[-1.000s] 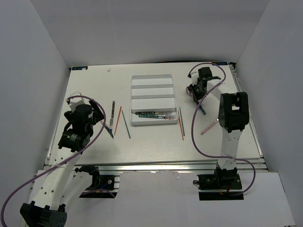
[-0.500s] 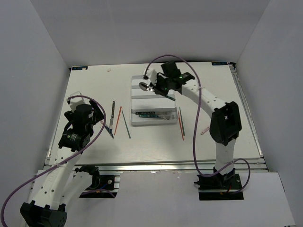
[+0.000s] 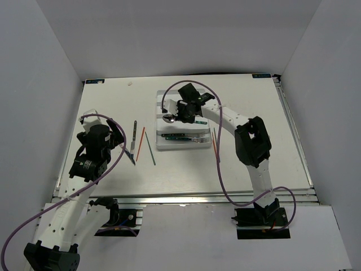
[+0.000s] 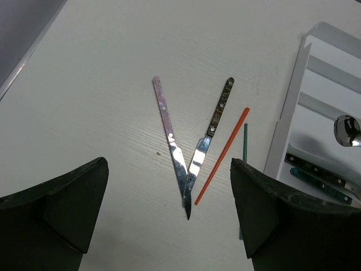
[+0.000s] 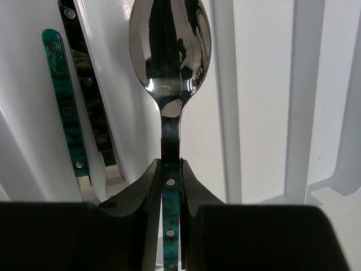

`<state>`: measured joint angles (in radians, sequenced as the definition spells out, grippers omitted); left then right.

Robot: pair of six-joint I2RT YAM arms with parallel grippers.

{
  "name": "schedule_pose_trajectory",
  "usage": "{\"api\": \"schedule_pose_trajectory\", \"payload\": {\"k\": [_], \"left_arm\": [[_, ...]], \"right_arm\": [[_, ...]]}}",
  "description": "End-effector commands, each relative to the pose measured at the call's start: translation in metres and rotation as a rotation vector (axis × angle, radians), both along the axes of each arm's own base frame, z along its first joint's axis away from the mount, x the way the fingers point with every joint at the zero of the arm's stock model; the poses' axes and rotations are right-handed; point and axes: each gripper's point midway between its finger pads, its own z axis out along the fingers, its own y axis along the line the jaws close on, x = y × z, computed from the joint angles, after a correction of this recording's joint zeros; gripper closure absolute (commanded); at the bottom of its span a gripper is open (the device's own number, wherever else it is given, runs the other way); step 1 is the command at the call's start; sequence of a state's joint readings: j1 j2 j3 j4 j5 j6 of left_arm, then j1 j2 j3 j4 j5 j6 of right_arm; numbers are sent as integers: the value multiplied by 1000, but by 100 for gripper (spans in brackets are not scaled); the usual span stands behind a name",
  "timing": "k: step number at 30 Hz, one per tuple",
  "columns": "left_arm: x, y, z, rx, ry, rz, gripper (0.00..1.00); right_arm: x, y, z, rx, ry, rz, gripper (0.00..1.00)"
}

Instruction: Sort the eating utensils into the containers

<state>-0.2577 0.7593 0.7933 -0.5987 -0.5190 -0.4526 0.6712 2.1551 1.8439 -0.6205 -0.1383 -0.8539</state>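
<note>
One second ago the right pincer (image 5: 171,164) was just right of the tray; now, clamped on the spoon (image 5: 169,45) handle, it hangs over the tray (image 3: 181,93), seemingly near release. Meanwhile the left pincer (image 4: 169,195) gapes wide, empty, above the knives (image 4: 208,132).

I hold the spoon (image 5: 169,45) over the tray (image 3: 181,92); forks (image 3: 186,136) lie in its nearest compartment (image 3: 181,143), knives (image 4: 171,138) to its left.
</note>
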Motion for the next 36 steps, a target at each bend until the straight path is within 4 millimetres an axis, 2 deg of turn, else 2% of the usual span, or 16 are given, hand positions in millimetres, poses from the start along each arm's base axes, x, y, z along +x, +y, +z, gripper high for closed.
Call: {"api": "schedule_pose_trajectory", "payload": {"k": [1,4,7,10,11,15,18,20,21,22,25,30,32,33,34,36], "left_arm": [[1,-3,4,-5,-18,-20,2],[1,-3,3,-4,-17,-20,2],[1,-4,3,-5,-16,-24,2],[1,-4,3,-7,-18,-24,2],[1,-4,3,-7,-18,-24,2],[1,-4,3,-6,-15,-24,2],[1,-3,3,-4,-13,-21,2],[1,-4,2,-4,-9,-22,2],[1,-4,2,-4,-11,-20,2],[0,-3,1,-4,-7,-18,2],[1,-2,2,-4,-11,-14,2],[2,-2,-3,1,10,-10,2],[4,-3,-7,6,31,-11,2],[5,-3,-9,8,42,-9,2],[5,-3,-10,9,51,-6,2],[7,-2,-15,20,82,3,2]], "right_arm": [[17,7,23,34,-86,24,100],[18,8,20,36,-87,27,95],[19,6,17,29,-93,24,80],[21,6,17,31,-103,19,47],[23,6,20,40,-108,12,11],[29,6,36,93,-125,-31,11],[39,6,77,206,-183,-129,11],[58,-14,123,305,-315,-367,11],[51,-19,129,309,-319,-368,11],[58,-40,159,442,-379,-610,11],[45,-82,188,630,-360,-967,11],[-10,-111,145,636,-142,-1091,11],[-28,-120,151,693,-91,-1091,11],[-38,-131,130,656,-79,-1122,11],[-44,-146,141,688,-104,-1160,11],[-59,-172,119,674,-61,-1283,11]]}}
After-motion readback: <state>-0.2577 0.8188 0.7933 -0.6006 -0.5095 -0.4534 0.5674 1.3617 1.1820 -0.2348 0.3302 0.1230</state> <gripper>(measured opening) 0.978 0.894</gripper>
